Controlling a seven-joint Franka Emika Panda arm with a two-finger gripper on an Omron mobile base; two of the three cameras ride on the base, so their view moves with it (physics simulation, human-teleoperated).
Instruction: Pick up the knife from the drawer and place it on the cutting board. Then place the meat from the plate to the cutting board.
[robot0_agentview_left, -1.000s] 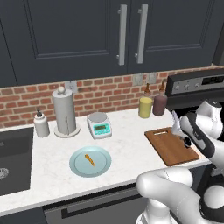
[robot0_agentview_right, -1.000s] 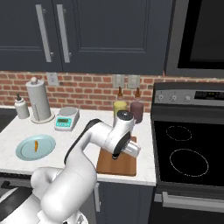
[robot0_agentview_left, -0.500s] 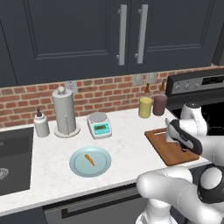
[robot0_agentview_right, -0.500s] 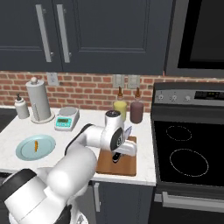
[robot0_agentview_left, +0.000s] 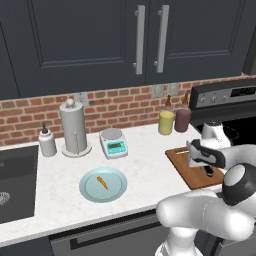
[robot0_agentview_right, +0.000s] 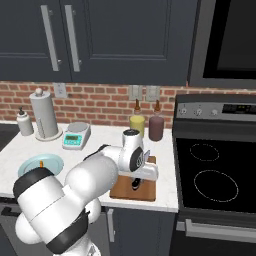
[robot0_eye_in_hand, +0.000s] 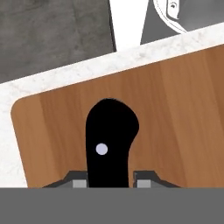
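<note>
The end effector (robot0_eye_in_hand: 111, 183) sits low over the cutting board (robot0_eye_in_hand: 175, 113), its two fingertips (robot0_eye_in_hand: 79, 183) clamped on either side of the knife's (robot0_eye_in_hand: 109, 144) black handle, so it grips the knife. In the hand view the handle lies over the board's wood, just inside a rounded corner; whether it already rests on the board or is a little above it cannot be told. From the left base view the end effector (robot0_agentview_left: 209, 170) is over the middle of the cutting board (robot0_agentview_left: 179, 162), with a dark bit of the knife (robot0_agentview_left: 209, 172) below it.

By my reading, the first half of the task is almost finished: the knife is out of the drawer and at the board, with only the release left. The second half is untouched. The meat (robot0_agentview_left: 102, 182) lies on the plate (robot0_agentview_left: 90, 192), which is on the counter (robot0_agentview_left: 145, 165) well to the left of the board, nearer the front edge.

Behind the plate stand a small white scale (robot0_agentview_left: 113, 143), a paper towel holder (robot0_agentview_left: 74, 129) and a soap bottle (robot0_agentview_left: 47, 141). Just behind the board, against the brick wall, are a yellow jar (robot0_agentview_left: 166, 122) and a dark jar (robot0_agentview_left: 183, 120). The counter between board and plate is bare, so nothing looks set to block the reach to the meat; the knife on the board will narrow the room for laying it down.
</note>
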